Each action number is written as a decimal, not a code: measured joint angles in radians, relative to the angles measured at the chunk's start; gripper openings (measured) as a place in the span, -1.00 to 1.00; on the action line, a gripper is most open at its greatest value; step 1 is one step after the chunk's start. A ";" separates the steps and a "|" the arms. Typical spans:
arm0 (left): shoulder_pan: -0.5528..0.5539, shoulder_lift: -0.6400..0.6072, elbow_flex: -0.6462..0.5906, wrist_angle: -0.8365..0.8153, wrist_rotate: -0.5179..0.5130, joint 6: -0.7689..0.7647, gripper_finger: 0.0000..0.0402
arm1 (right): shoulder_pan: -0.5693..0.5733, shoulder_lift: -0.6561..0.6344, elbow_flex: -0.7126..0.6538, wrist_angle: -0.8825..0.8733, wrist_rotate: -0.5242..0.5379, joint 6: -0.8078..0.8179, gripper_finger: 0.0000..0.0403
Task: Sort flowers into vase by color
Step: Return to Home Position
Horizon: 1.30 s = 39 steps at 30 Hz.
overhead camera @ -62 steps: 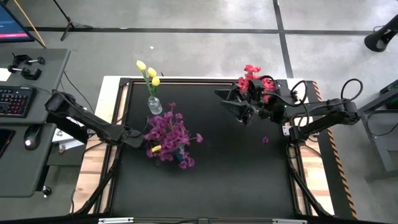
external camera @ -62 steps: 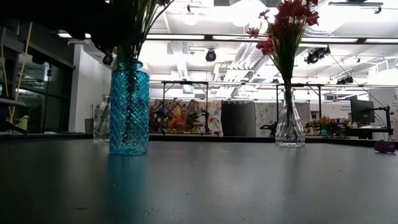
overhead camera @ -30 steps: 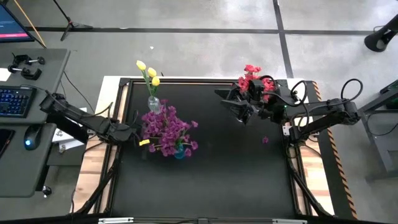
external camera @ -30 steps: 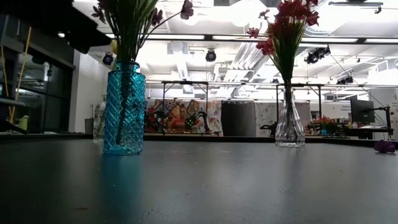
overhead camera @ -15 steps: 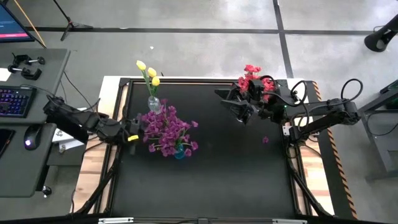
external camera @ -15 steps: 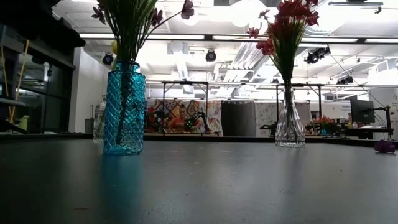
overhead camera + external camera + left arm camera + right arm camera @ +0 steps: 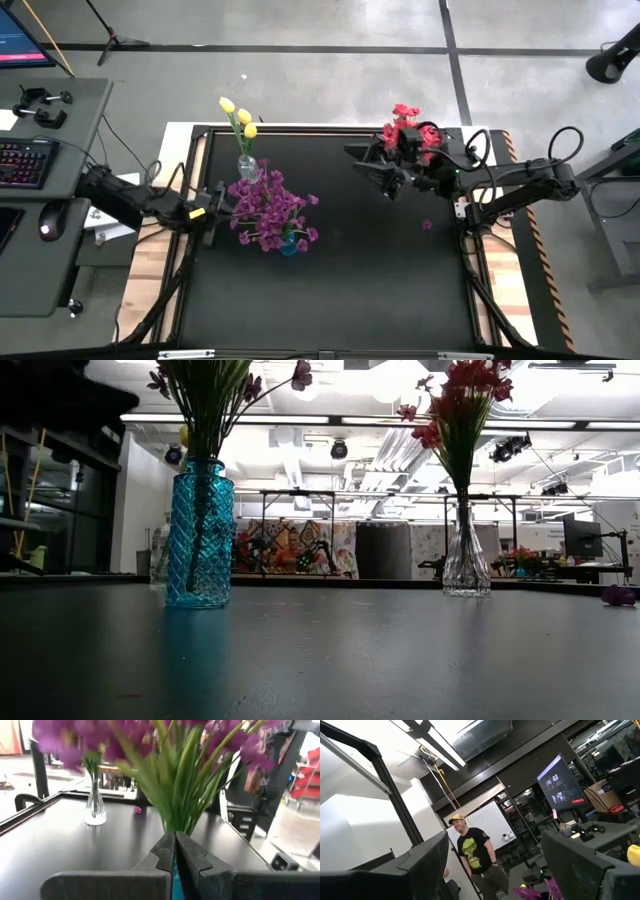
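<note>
Tabletop [image 7: 350,290], black, bearing three vases, seen from above and from its own level. At the left edge, left gripper [image 7: 212,206] low and just beside the purple flowers [image 7: 268,208], clear of them; in the left wrist view, fingers [image 7: 165,851] pressed together with nothing between. Near the far edge, yellow flowers [image 7: 238,114] upright in a small clear vase [image 7: 248,169]. Just in front of these, purple flowers bunched in the blue vase [image 7: 200,535], left of centre, blooms spreading over its mouth. Right of centre, right gripper [image 7: 372,172] held above the tabletop, pointing toward the middle, just beside the red flowers [image 7: 408,124]; in the right wrist view, fingers [image 7: 422,865] spread wide apart, empty. Red flowers bunched in a tall clear vase [image 7: 466,565] near the far right corner. In front of that vase, one loose purple bloom [image 7: 426,225] lying on the tabletop, apart from all vases. Beyond the right gripper, in the room, a person [image 7: 472,851] in a dark shirt and yellow cap.
</note>
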 joint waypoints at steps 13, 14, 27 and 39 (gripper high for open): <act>0.178 -0.001 -0.123 0.159 0.132 0.066 -1.00 | -0.001 0.000 0.000 -0.046 -0.070 0.026 0.52; 0.204 0.000 -0.124 0.132 0.160 0.057 -1.00 | -0.003 0.000 0.000 -0.065 -0.083 0.029 0.52; 0.386 0.000 -0.124 0.085 0.336 -0.090 -1.00 | -0.002 -0.115 0.000 -0.553 -0.206 -0.028 0.51; 0.387 0.001 -0.124 0.084 0.334 -0.090 -1.00 | 0.034 -0.375 -0.083 -0.968 -0.079 -0.292 -0.60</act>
